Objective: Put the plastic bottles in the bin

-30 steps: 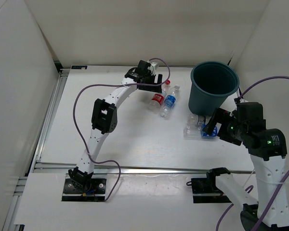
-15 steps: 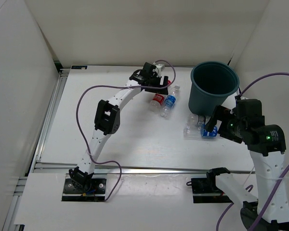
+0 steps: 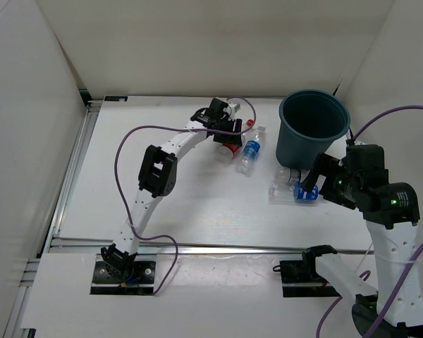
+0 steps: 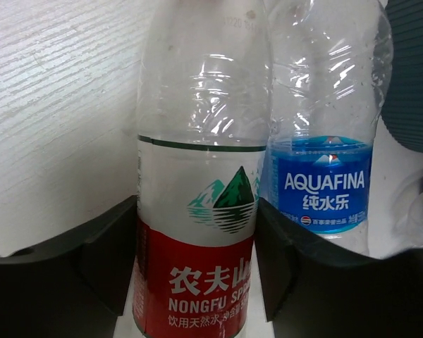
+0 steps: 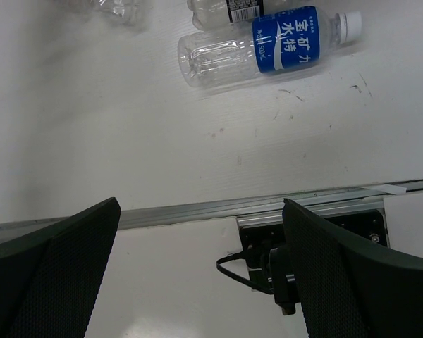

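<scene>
The left end effector (image 4: 196,243) is clasping the Nongfu Spring bottle (image 4: 197,176) at its labelled waist. Its two dark fingers (image 4: 106,253) are pressing against opposite sides, probably because the label band is the firmest, straightest part to hold. This bottle is lying on the white tabletop (image 3: 197,204) at the far middle, touching the Aquafina bottle (image 4: 328,183) alongside it. The right-hand finger is wedging into the narrow seam between the two.

The Nongfu bottle is clear, thin-walled and looking empty. It is wearing a red and white label with a green mountain mark, and ribbed dents are catching the light above the label. Its neighbour is equally crumpled, with a blue band.

The dark teal bin (image 3: 304,149) is standing upright just to the right of the pair, open mouth up, so the carry looks short.

The right end effector (image 5: 201,204) is hanging spread wide with nothing between its fingers. It is waiting above the tabletop near another blue-labelled bottle (image 5: 268,49), which is lying on its side with others beside the bin's base.
</scene>
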Robot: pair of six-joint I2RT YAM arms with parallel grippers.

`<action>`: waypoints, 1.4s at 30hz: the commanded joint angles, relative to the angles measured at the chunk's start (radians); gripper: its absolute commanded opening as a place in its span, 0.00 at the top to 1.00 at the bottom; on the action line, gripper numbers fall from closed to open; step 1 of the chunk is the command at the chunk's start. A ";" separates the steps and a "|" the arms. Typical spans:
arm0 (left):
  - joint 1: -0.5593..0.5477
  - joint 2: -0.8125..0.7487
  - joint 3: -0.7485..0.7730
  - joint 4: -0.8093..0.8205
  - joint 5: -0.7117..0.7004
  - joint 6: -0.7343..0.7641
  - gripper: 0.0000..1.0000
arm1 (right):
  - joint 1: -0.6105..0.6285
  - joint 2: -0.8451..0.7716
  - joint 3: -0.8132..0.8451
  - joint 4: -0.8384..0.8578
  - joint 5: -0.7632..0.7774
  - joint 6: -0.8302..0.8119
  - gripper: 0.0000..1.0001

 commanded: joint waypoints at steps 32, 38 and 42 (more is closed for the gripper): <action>-0.031 -0.258 0.169 0.972 -0.118 -0.996 0.50 | 0.005 -0.070 0.112 -0.105 0.226 0.190 0.01; -0.131 -0.139 0.198 1.013 -0.181 -1.102 0.47 | 0.005 -0.145 0.132 -0.116 0.240 0.222 0.01; -0.154 -0.120 0.199 1.037 -0.215 -1.132 0.46 | 0.005 -0.188 0.141 -0.116 0.249 0.222 0.01</action>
